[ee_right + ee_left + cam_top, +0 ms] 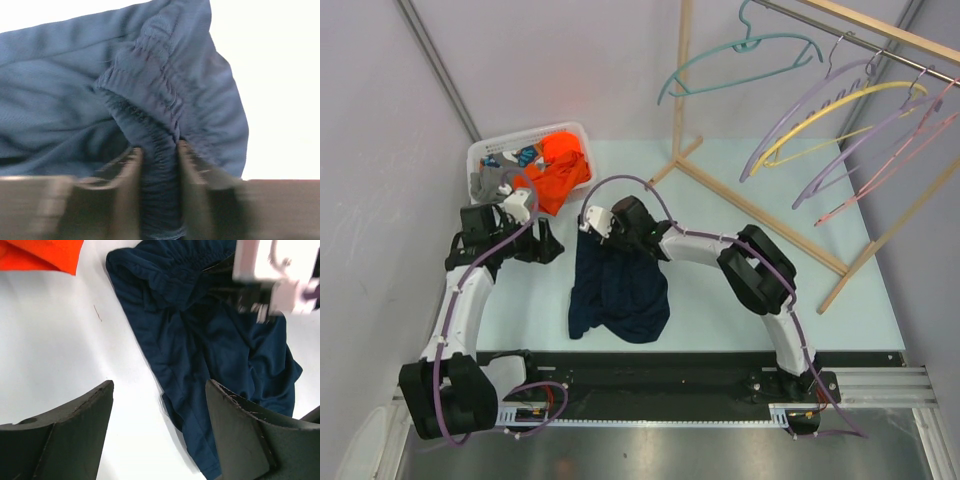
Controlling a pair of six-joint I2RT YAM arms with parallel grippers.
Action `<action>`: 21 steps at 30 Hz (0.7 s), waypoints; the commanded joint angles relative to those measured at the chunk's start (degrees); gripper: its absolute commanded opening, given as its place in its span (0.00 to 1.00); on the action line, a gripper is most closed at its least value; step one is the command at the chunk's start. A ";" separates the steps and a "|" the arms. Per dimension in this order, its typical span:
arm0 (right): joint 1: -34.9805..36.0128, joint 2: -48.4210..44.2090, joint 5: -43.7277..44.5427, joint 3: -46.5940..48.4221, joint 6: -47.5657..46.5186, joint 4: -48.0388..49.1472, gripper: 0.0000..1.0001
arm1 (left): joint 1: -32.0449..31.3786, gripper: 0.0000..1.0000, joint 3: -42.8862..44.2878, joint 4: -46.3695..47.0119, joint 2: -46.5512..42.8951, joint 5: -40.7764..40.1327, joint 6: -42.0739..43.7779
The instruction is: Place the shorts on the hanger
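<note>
One white basket (525, 135) holds an orange garment (560, 165); right claw (159, 155) pinches shorts (620, 285).

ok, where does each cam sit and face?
Top external: above and behind the bases, looking down at the table; both arms, left gripper and right gripper show.
Left wrist: low over the table, facing the shorts; own open fingers at bottom.
Right wrist: close on the waistband, pinched between its own fingers.
Shared: all three show the shorts; top and left wrist show the right gripper on them.
</note>
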 commanded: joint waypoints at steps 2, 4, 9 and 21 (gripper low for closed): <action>-1.79 -9.06 -5.32 2.80 8.97 -3.06 0.11 | 0.34 0.78 1.40 1.71 -1.66 3.42 3.21; -2.23 -12.23 -9.89 3.59 11.27 -5.86 0.00 | 0.26 0.78 2.80 1.09 -1.31 6.05 4.97; -4.07 -16.01 -19.91 6.40 18.12 -12.28 0.00 | 0.26 0.79 5.44 -0.31 -2.00 13.60 11.38; -5.13 -23.13 -34.42 1.13 13.57 -18.18 0.00 | -8.44 0.77 8.70 -8.30 -9.04 18.81 33.72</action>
